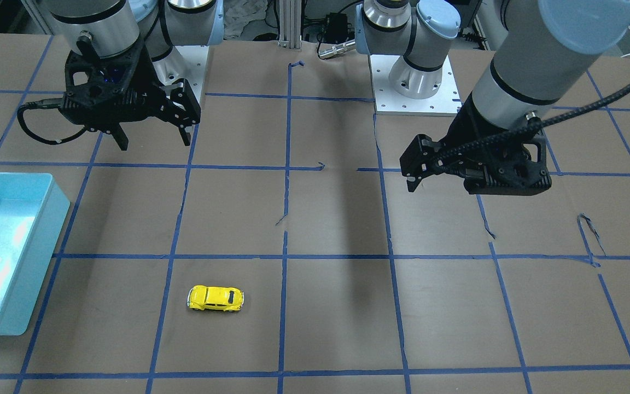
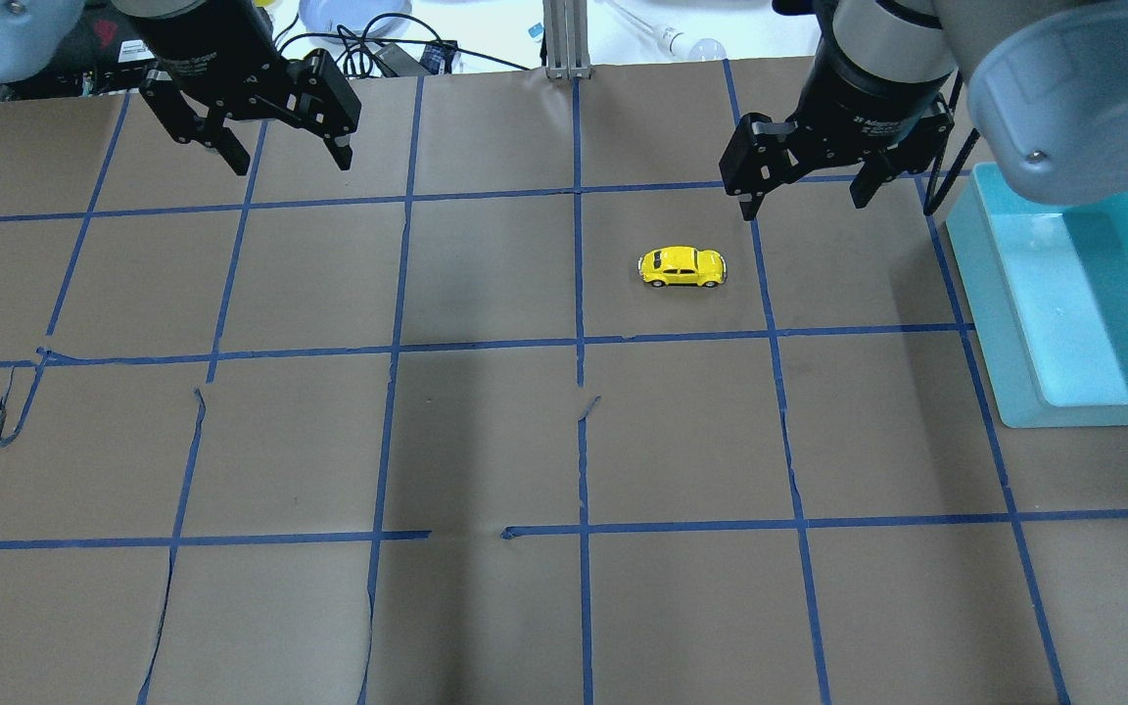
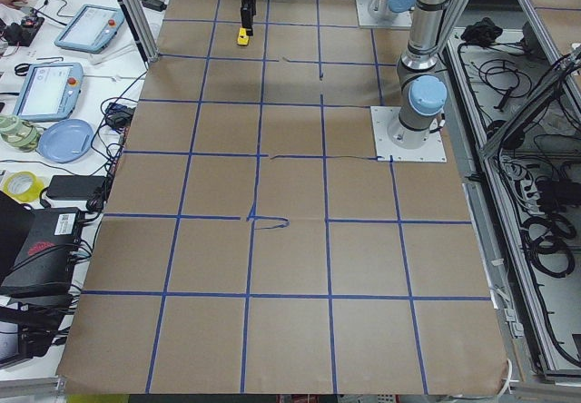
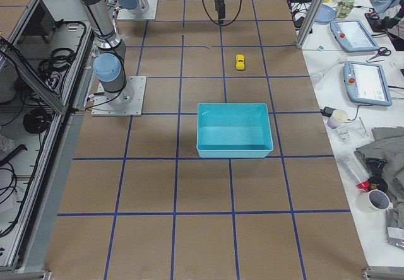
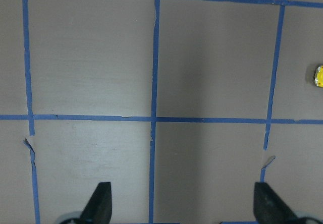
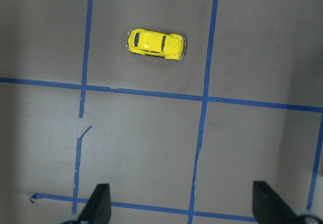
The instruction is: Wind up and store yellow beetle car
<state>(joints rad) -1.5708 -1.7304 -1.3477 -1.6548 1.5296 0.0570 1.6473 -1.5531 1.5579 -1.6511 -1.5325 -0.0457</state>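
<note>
Worktop (image 2: 486, 441) nearest the robot shows us brown paper (image 2: 280, 441) under a blue tape grid (image 2: 486, 345). Next out, on the robot's right, we log a teal bin (image 2: 1005, 323), open-topped, flat on the paper. Past the middle, toward the worktop's edge opposite the robot, we mark the yellow beetle car (image 2: 681, 266): on its wheels, side-on to the robot, inside one tape square, left of the bin and apart from it. Beyond it in the overhead view both arms hang off the surface. We tag the right gripper (image 2: 804, 201): fingers (image 6: 101, 205) spread wide, nothing between, car ahead of them in its wrist view. We tag the left gripper (image 2: 288, 157): spread wide too, empty, well left of the car, only a yellow sliver at its wrist view's right edge.
</note>
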